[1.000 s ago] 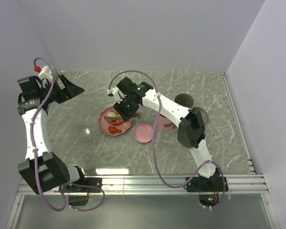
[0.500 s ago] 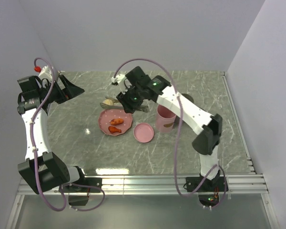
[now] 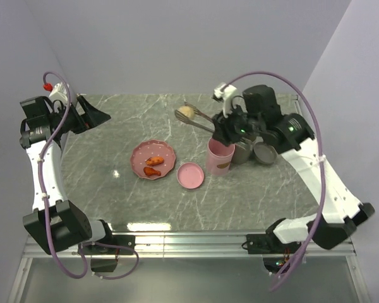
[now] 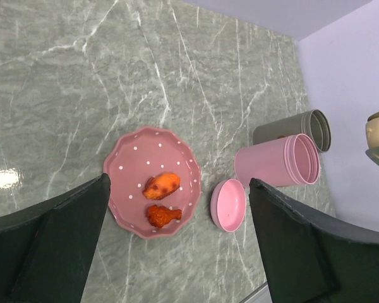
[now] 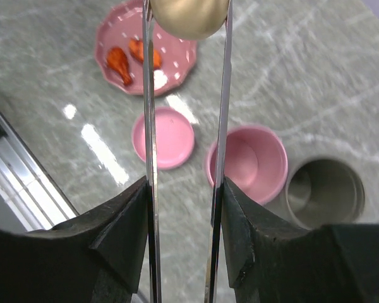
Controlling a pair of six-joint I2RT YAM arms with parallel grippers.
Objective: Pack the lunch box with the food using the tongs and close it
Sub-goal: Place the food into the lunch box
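Observation:
My right gripper (image 3: 223, 129) (image 5: 183, 189) is shut on the slim silver tongs (image 3: 199, 120) (image 5: 149, 126), one finger pressing each arm. The tong tips pinch the pale cream ball (image 3: 186, 113) (image 5: 188, 14) in the air, up and left of the open pink lunch box (image 3: 220, 156) (image 5: 247, 163). Its pink lid (image 3: 191, 175) (image 5: 163, 137) lies on the table beside it. Two orange-red pieces (image 4: 162, 185) (image 4: 162, 216) rest on the pink dotted plate (image 3: 139, 158) (image 4: 123, 161). My left gripper (image 3: 91, 113) (image 4: 179, 182) hangs open and empty, high at the far left.
One grey-green round container stands just right of the lunch box, with its shallow grey lid beside it; the container shows open-topped in the right wrist view. Walls close off the table at the back and on both sides.
The right arm has lifted the tongs with the cream ball off the plate and swung them right and back, to beyond the lunch box. The left arm has barely moved.

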